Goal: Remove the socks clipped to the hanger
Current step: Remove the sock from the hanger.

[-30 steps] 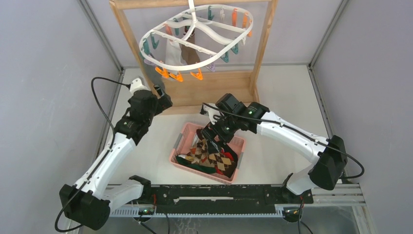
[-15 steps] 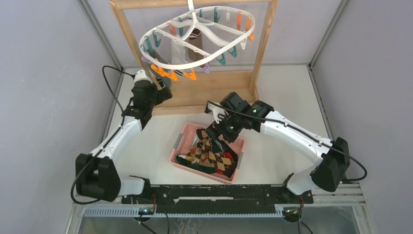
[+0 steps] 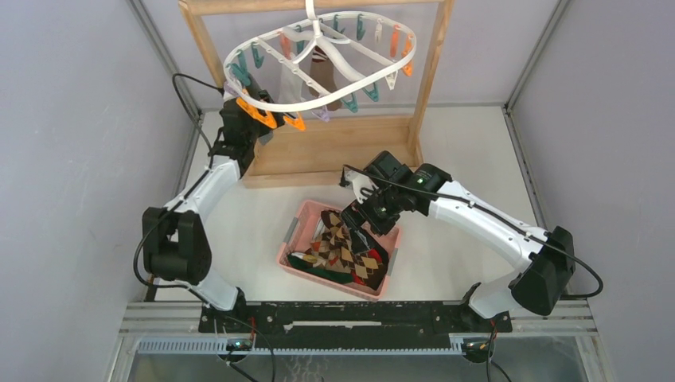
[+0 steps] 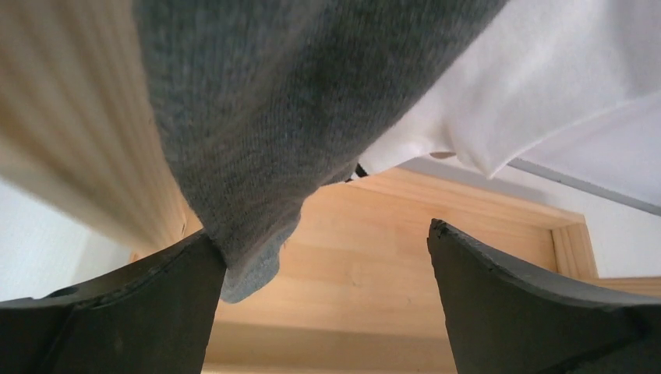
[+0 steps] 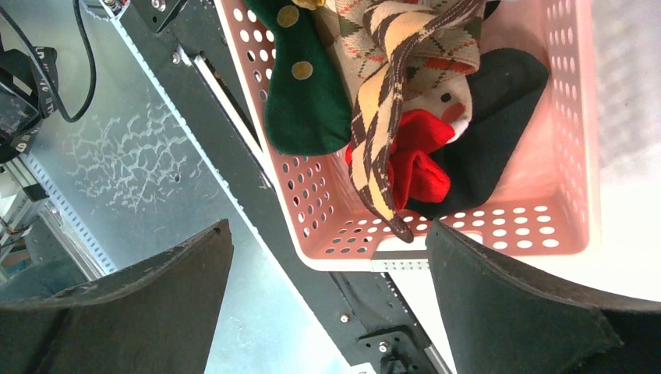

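Height explains the left arm's stretch: the hanger [image 3: 318, 38] dangles by its hook from the wooden frame [image 3: 342, 147] at the back of the desk [image 3: 462, 151], well above the surface, so the left tool [image 3: 241, 119] sits high under the oval's left end, just below the orange clips [image 3: 256, 113]. Its jaws stand wide apart and grip nothing. Seen from its wrist camera, a grey sock [image 4: 257, 117] hangs from above with its lower end dipping into the gap, against the inner edge of the finger [image 4: 117, 312] on that view's left and well short of the other. A white sock [image 4: 546, 78] hangs just beside it, higher, above the gap rather than in it. I judge the grey sock the next pick: more fabric should lie between the jaws before they close, or they will pinch only the tip, and the pull should go downward to spring the clip. Toward the hanger's middle a beige-and-brown sock [image 3: 325, 79] is clipped too. Lower, at the centre of the desk, the pink basket [image 3: 293, 232] holds a heap of socks [image 3: 346, 253], argyle, green, red and black, and lies within both arms' reach as the likely drop point. At its right side the right tool [image 3: 362, 227] hovers above the basket, jaws spread wide and empty, the heap directly beneath.
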Controlling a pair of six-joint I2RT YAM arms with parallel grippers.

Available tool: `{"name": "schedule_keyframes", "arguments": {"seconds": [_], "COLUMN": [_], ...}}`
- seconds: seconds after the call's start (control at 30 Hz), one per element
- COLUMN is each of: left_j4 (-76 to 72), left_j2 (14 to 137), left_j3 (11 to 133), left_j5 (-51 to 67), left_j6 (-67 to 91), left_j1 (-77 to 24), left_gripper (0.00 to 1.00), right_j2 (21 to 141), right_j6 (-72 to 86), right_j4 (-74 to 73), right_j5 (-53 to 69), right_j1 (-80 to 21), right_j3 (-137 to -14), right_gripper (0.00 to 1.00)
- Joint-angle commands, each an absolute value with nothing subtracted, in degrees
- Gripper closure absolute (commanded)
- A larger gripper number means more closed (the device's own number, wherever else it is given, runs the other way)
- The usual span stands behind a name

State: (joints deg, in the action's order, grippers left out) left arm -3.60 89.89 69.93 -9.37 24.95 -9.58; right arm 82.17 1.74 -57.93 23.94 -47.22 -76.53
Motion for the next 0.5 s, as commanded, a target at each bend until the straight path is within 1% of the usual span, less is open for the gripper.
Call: {"name": "schedule_keyframes", "arguments": {"seconds": [0.0, 0.07, 0.1, 0.13, 0.17, 0.23, 0.27, 0.3, 0.33, 0.47], "left_j4": [-7.7, -7.9, -8.0, -8.2, -8.4, -9.0, -8.7, -8.2, -8.1, -7.7], "left_j2": [93.5, 95.2, 96.0, 96.7, 97.1, 97.7, 97.8, 97.7, 97.3, 94.0], "left_j3": [76.4, 78.2, 79.0, 79.4, 79.8, 80.2, 80.5, 80.6, 80.6, 78.2], "left_j5": [-10.5, -10.2, -9.9, -9.0, -7.9, -5.4, -4.8, -4.6, -4.2, -3.4], "left_j6": [22.7, 21.8, 21.7, 21.8, 22.5, 23.6, 23.7, 23.7, 23.6, 23.8], "left_j1": [-8.6, -8.1, -7.8, -7.1, -6.5, -5.3, -5.1, -5.0, -4.9, -4.9], "left_gripper": [0.01, 0.05, 0.10, 0.20, 0.33, 0.62, 0.78, 0.91, 0.98, 1.00], "right_j2": [79.9, 79.7, 79.7, 79.7, 79.8, 79.8, 79.9, 80.1, 80.3, 81.0], "right_j6": [2.8, 3.0, 3.1, 3.1, 3.1, 3.2, 3.3, 3.5, 3.6, 4.2], "right_j4": [-59.7, -60.0, -60.2, -60.4, -60.6, -60.6, -60.6, -60.5, -60.3, -59.2], "right_j5": [24.5, 24.6, 24.5, 24.4, 24.6, 24.4, 24.5, 24.8, 24.9, 25.5], "right_j1": [-46.8, -46.6, -46.5, -46.5, -46.5, -46.4, -46.4, -46.3, -46.3, -46.3], "right_j3": [-76.7, -76.7, -76.7, -76.6, -76.7, -76.6, -76.7, -76.6, -76.7, -76.7], "right_gripper": [0.00, 0.00, 0.00, 0.00, 0.00, 0.00, 0.00, 0.00, 0.00, 0.00]}}
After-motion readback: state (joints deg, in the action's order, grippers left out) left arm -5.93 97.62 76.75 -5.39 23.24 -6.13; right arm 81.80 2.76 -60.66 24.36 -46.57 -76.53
